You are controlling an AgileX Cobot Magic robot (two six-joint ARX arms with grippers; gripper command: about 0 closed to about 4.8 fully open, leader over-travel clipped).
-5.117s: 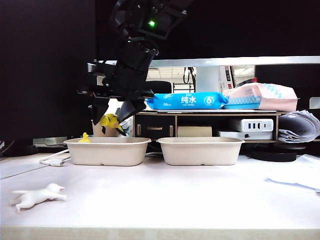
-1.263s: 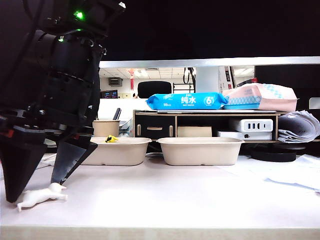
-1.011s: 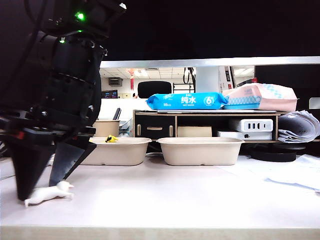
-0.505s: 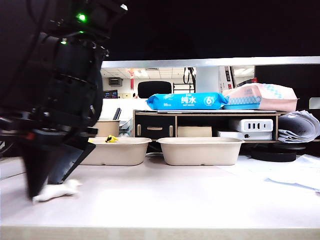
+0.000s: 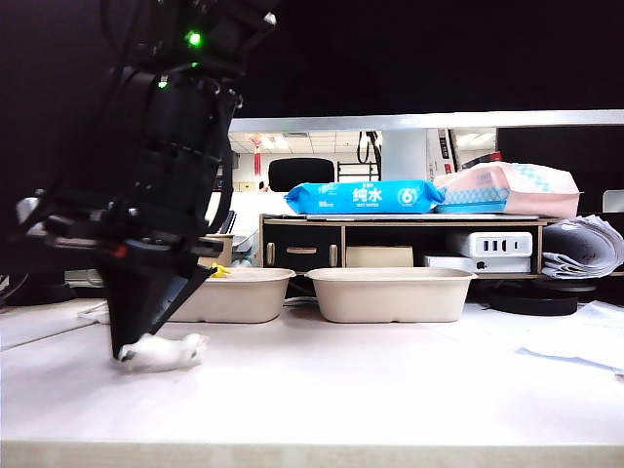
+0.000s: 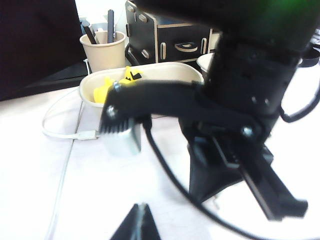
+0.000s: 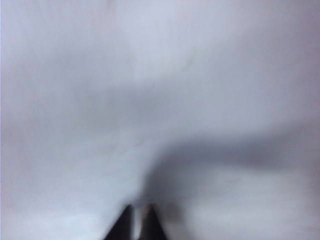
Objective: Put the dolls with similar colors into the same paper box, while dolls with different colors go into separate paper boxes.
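Two beige paper boxes sit side by side toward the back of your white table: the left paper box and the right paper box, close together but not touching. Your right claw has reached across to the left side of the exterior view and points down at the table in front of the left box, its black fingers drawn together at the tips. A white four-legged animal lies on its side on the table right at those tips; the tips touch or cover its rear end, but you cannot tell from here whether it is truly clamped. In the right wrist view the right claw shows two dark tips almost meeting over a blurred white surface. Inside the left box you can see yellow dolls with a bit of black, one peeking just over the rim in the exterior view. Your left claw shows only as a dark pointed tip at the edge of its own wrist view, above the table, holding nothing visible; it is fully together. Behind the left box stands a pen cup.
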